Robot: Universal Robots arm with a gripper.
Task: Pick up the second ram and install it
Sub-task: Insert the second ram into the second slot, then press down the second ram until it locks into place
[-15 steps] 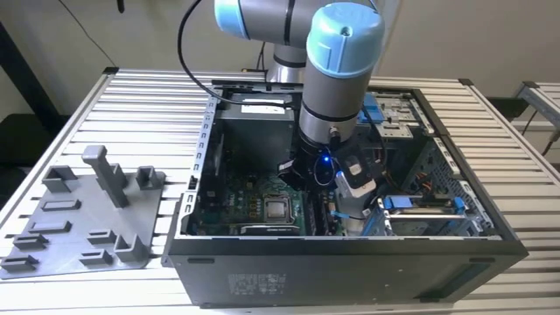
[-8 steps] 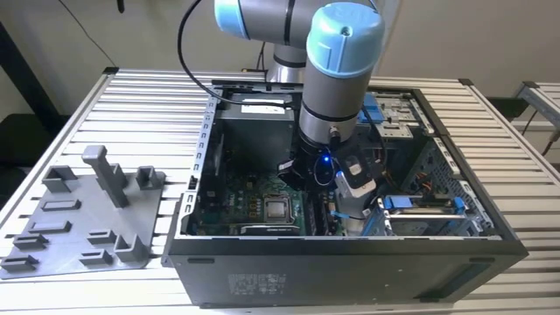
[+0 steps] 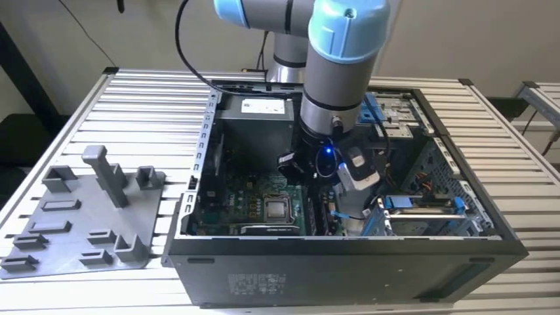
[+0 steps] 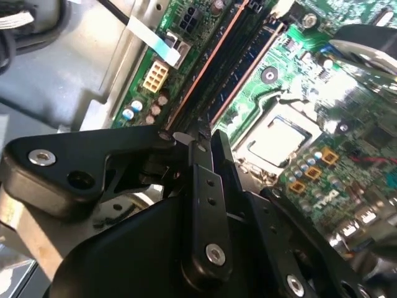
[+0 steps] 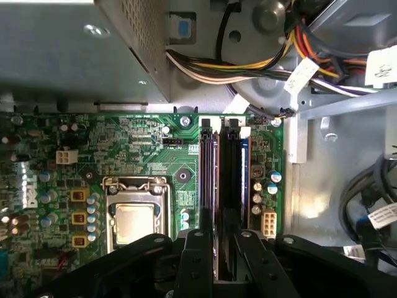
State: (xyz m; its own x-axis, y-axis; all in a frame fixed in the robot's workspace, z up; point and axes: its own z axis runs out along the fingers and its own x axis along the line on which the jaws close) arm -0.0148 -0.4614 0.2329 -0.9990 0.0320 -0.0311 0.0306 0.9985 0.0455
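My gripper [image 5: 216,261] reaches down inside an open computer case [image 3: 350,262], low over the green motherboard [image 5: 155,149]. In both wrist views its black fingers [image 4: 197,155] stand close together on the near end of the second ram [image 5: 209,180], a thin strip seen edge-on [image 4: 208,62]. The strip runs straight away from the fingers along a memory slot beside the processor socket [image 5: 133,220]. How deep it sits in the slot I cannot tell. In the exterior view the arm's wrist [image 3: 328,157] covers most of the gripper.
A dark slot [image 5: 231,180] and a blue-edged one [image 5: 245,167] lie parallel to the ram. Bundled cables [image 5: 248,62] and a metal box [image 5: 74,49] stand beyond the board. Blue drive-bay clips [image 3: 424,203] sit inside the case. A grey fixture tray [image 3: 79,223] lies on the slatted table.
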